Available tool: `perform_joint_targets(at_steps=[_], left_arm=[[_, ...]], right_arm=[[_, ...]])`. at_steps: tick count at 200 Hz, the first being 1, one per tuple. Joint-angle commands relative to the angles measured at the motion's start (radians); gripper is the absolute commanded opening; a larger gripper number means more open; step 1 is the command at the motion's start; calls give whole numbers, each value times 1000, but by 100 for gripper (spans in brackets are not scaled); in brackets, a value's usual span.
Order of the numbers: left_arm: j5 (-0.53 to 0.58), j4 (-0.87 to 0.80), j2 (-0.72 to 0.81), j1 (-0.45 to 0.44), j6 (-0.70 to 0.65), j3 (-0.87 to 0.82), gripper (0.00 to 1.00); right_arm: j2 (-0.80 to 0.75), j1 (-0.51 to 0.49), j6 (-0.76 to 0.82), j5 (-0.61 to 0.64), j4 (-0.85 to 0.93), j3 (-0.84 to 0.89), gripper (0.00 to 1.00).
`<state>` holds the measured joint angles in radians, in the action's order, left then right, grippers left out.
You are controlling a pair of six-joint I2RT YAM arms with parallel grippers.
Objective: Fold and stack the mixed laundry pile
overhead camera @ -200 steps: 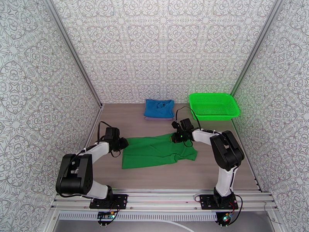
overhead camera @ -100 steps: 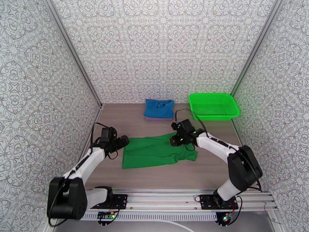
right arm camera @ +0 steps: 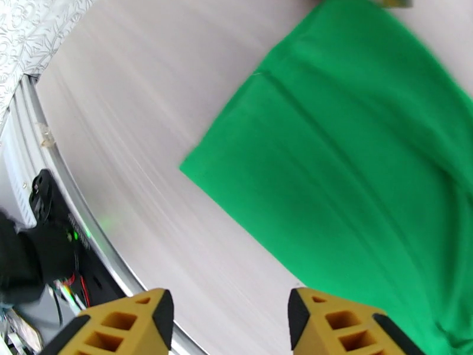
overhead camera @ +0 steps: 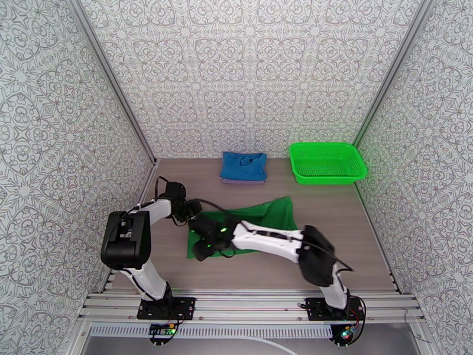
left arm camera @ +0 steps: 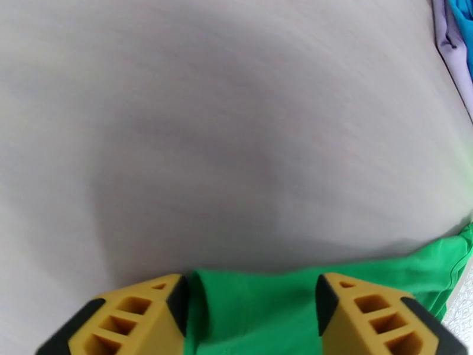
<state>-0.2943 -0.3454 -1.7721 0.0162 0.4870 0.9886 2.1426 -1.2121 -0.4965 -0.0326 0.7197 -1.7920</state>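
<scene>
The dark green garment (overhead camera: 269, 213) lies spread at the table's middle, its right end bunched toward the back. My left gripper (overhead camera: 190, 209) sits at its far left edge. In the left wrist view the left gripper (left arm camera: 251, 312) is open, with the green garment's (left arm camera: 260, 309) edge lying flat between the yellow fingers (left arm camera: 142, 318). My right arm reaches across the garment. Its gripper (overhead camera: 201, 251) hangs over the near left corner. In the right wrist view the right gripper (right arm camera: 230, 320) is open over bare table, next to the green garment's (right arm camera: 355, 149) corner. The folded blue garment (overhead camera: 243, 165) rests on the lavender-grey one (overhead camera: 242, 181) at the back.
A bright green mesh basket (overhead camera: 327, 163) stands at the back right. Patterned walls close in the table on three sides. The metal rail (overhead camera: 248, 303) with the arm bases runs along the near edge. Bare wooden tabletop (overhead camera: 355, 249) lies to the right front.
My right arm swung from the garment's right side across to its near left corner and its jaws opened. The garment's right end shifted. My left gripper stayed at the left edge.
</scene>
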Motion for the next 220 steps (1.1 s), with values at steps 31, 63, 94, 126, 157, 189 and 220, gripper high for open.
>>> perform_joint_targets(at_steps=[31,63,94,126,157,189,220], left_arm=[[-73,71,-38,-9,-16,-42,27],[-90,91,-30,-5,-22,-74,22],[-104,110,-31,-1,-18,-88,21],[-122,126,-38,-1,-10,-93,19],[-143,141,-49,-5,0,-109,7],[-159,166,-42,-11,18,-149,0],[-163,181,-21,-16,30,-190,0]], right_arm=[[205,-18,-73,-12,50,-245,57],[301,-27,-75,3,110,-382,57],[395,-28,-80,43,204,-498,56],[489,-27,-84,58,282,-595,56],[552,-30,-86,77,323,-630,52],[584,-32,-88,108,351,-621,43],[612,-41,-73,138,367,-595,33]])
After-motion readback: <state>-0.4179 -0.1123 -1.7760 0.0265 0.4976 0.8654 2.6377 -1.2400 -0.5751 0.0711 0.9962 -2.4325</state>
